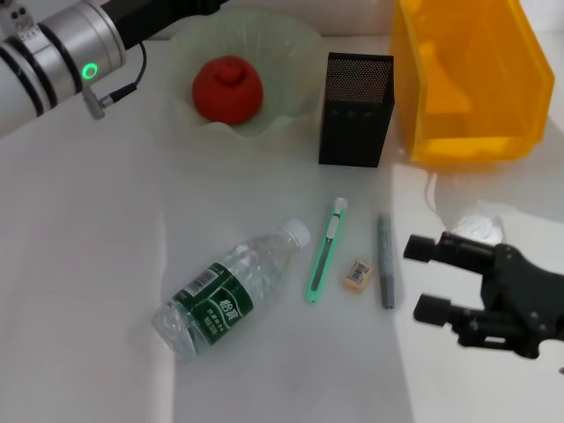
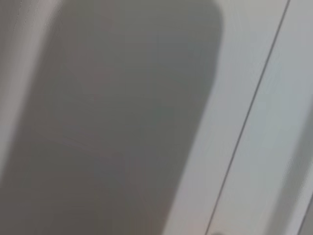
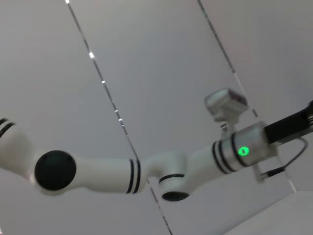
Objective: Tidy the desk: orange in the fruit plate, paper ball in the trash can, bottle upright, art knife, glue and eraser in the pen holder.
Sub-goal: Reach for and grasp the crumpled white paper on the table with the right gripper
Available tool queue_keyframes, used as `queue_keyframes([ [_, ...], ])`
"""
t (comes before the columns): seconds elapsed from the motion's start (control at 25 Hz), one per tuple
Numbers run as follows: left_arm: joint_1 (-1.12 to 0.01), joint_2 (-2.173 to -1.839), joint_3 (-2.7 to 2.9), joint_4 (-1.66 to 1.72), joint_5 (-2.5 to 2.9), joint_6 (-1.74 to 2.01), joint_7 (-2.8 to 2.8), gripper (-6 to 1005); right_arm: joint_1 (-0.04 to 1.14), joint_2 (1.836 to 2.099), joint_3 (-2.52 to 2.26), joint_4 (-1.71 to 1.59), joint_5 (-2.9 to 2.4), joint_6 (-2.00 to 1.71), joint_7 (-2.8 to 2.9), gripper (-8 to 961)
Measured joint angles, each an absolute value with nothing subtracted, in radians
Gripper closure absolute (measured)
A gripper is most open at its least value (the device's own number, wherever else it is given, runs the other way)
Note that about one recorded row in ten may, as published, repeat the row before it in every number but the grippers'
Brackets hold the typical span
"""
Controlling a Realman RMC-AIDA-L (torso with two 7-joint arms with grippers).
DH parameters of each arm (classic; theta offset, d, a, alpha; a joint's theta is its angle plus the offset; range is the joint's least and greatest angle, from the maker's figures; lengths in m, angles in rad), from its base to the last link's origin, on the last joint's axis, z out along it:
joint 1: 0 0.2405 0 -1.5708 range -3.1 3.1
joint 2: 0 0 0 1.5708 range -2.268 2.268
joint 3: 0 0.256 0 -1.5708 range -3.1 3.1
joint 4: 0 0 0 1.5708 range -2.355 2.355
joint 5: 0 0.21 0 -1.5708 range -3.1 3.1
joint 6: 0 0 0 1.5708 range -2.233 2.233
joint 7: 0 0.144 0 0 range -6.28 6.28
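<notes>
One bottle [image 1: 227, 293], one knife [image 1: 326, 250] and one eraser [image 1: 358, 274] lay on the surface [image 1: 88, 264]. The right gripper [image 1: 425, 278] hovered open and empty. Only the right wrist view showed the whole left arm [image 3: 146, 171]; its gripper's state I cannot tell.

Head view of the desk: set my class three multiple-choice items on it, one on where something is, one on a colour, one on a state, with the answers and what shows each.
1. Where is the orange?
A. in the fruit plate
B. in the yellow bin
C. beside the bottle

2. What colour is the art knife?
A. black
B. green
C. yellow

3. How is the bottle?
A. upright
B. lying on its side
C. inside the pen holder

Answers:
1 A: the orange sits in the fruit plate at the back of the desk.
2 B: the art knife has a green body.
3 B: the bottle lies flat, cap towards the pen holder.
</notes>
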State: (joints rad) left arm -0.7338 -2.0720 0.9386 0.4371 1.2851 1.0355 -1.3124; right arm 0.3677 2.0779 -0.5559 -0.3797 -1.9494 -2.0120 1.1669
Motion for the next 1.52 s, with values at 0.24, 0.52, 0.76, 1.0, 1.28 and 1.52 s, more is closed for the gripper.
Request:
queue_keyframes([
  [0.24,-0.59,-2.054,0.955,0.536,1.358,1.39,-1.286,191,0.346,2.072,-0.391,-0.7,-1.947,-2.087,1.507,149],
  [0.52,-0.514,-1.993,0.958,0.574,1.555,1.585,-1.323,172,0.351,2.077,-0.441,-1.409,-2.002,-2.117,2.033,150],
  [0.76,-0.488,-1.992,0.949,0.581,1.598,1.584,-1.344,175,0.409,2.076,-0.683,-1.847,-2.305,-2.112,2.329,149],
  [1.0,-0.484,-1.998,0.952,0.581,1.604,1.565,-1.34,178,0.486,2.078,-0.918,-1.707,-2.549,-1.982,2.367,149],
  [1.28,-0.489,-2.005,0.96,0.573,1.608,1.535,-1.341,181,0.577,2.069,-0.96,-1.362,-2.624,-1.768,2.293,150],
  [1.52,-0.484,-2.018,0.96,0.578,1.61,1.525,-1.336,184,0.647,2.073,-0.963,-1.182,-2.695,-1.659,2.274,149],
])
